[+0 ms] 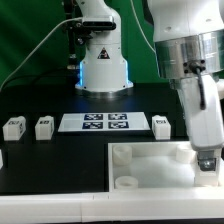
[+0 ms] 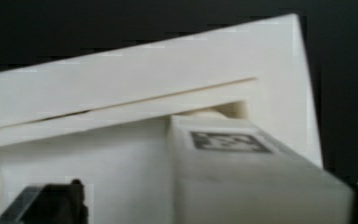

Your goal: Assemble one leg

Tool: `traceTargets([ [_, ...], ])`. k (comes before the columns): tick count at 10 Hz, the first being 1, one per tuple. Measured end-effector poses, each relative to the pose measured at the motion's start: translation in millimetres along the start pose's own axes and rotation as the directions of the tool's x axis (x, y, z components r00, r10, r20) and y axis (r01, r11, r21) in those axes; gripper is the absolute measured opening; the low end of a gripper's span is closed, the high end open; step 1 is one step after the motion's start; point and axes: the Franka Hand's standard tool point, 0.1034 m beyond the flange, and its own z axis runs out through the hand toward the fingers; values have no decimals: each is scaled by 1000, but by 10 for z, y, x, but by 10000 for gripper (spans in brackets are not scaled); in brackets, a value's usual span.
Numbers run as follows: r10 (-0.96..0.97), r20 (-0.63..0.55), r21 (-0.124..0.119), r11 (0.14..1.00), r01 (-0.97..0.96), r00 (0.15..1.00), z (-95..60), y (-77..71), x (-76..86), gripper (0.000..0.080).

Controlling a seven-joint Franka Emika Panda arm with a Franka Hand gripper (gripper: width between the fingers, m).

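Observation:
In the wrist view a white leg [image 2: 247,175] with a black-and-white tag stands against an inner corner of the large white tray-like piece [image 2: 140,75]. My gripper [image 2: 215,205] is open around it. The dark finger [image 2: 55,205] on one side stands a little apart from the leg, and the other finger just shows at the frame edge. In the exterior view my gripper [image 1: 206,158] is low over the tray piece [image 1: 140,160] at its right end, and a dark finger partly hides that leg. Three more legs [image 1: 14,127] [image 1: 44,126] [image 1: 161,124] stand on the black table.
The marker board [image 1: 95,122] lies behind the tray piece, between the loose legs. The robot's white base [image 1: 103,65] stands at the back. A small white part [image 1: 2,158] shows at the exterior view's left edge.

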Motion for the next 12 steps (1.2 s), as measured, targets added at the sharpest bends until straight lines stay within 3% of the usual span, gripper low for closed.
traceTargets([
  [1,-114,-7,-1,993,114,993,-2,1,-18,646],
  [6,-121,-4,-2,993,121,993,10,7,-10,648],
  [9,-134,16,27,991,133,991,-196,-56,-35,648],
  [12,-134,15,25,991,134,991,-179,-49,-33,648],
])
